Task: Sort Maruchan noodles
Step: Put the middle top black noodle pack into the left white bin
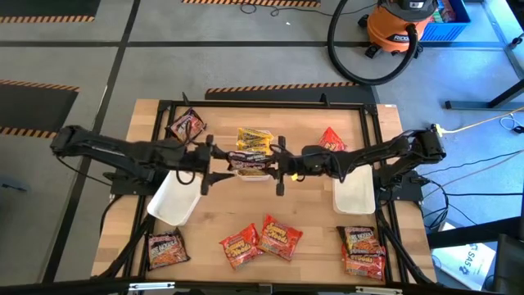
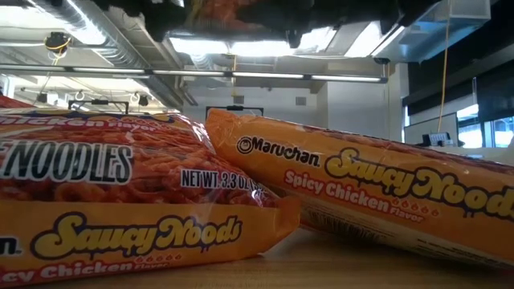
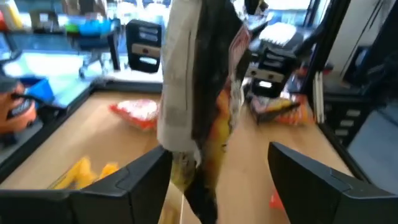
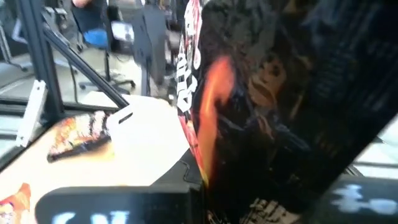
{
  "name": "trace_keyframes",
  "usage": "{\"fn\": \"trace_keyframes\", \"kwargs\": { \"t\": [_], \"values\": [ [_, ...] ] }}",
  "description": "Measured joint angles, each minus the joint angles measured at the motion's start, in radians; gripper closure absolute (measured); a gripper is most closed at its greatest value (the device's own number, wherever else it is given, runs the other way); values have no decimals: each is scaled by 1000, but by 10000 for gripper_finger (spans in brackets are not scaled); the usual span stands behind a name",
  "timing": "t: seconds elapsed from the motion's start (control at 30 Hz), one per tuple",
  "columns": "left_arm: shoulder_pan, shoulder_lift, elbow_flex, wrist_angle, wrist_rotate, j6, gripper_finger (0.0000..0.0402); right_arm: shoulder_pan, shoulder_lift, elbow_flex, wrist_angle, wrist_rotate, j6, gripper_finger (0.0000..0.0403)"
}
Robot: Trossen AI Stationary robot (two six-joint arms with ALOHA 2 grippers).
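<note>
- Red-orange packets (image 1: 260,240): pair at table's 6 o'clock edge; more at 5 and 7.
- White trays (image 1: 175,199): one under each arm.
- Dark packet (image 1: 250,162): table centre, raised between grippers.
- Right gripper (image 1: 282,169): clamped on dark packet.
- Left gripper (image 1: 210,167): fingers apart beside it.
- Yellow packet (image 1: 255,138): at 12 o'clock beyond.

High view: the dark packet (image 1: 250,162) at frame centre sits between both grippers, its ends covered by the left gripper (image 1: 206,168) and right gripper (image 1: 281,166); print too small to read. The white tray (image 1: 174,199) at lower left and the white tray (image 1: 354,192) at centre right are each partly under an arm.

Low view: two orange packets (image 2: 128,201) (image 2: 377,189) fill the frame, both cut by the edges; the arms show only as dark shapes along the top edge.

Right wrist view: dark packet (image 4: 280,106) blocks most of the frame, blurred; fingers visible along the bottom edge.

Left wrist view: packet blurred, top cut off.
</note>
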Motion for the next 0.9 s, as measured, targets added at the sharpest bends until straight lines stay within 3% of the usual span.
{"fn": "trace_keyframes", "kwargs": {
  "t": [0.2, 0.33, 0.53, 0.67, 0.9],
  "values": [
    [3, 5, 229, -391, -36, 4, 125, -1, 10, 0, -67, 24, 9, 356],
    [17, 67, 376, -564, -52, 22, 111, -1, 10, 0, -77, 24, 10, 360],
    [27, 188, 544, -638, -45, 95, 103, -1, 10, 0, -85, 20, 11, 357],
    [27, 291, 649, -688, 12, 143, 108, -1, 10, 0, -84, 17, 11, 358],
    [61, 494, 880, -878, 7, 169, 109, -1, 10, 0, -85, 17, 11, 357]
  ]
}}
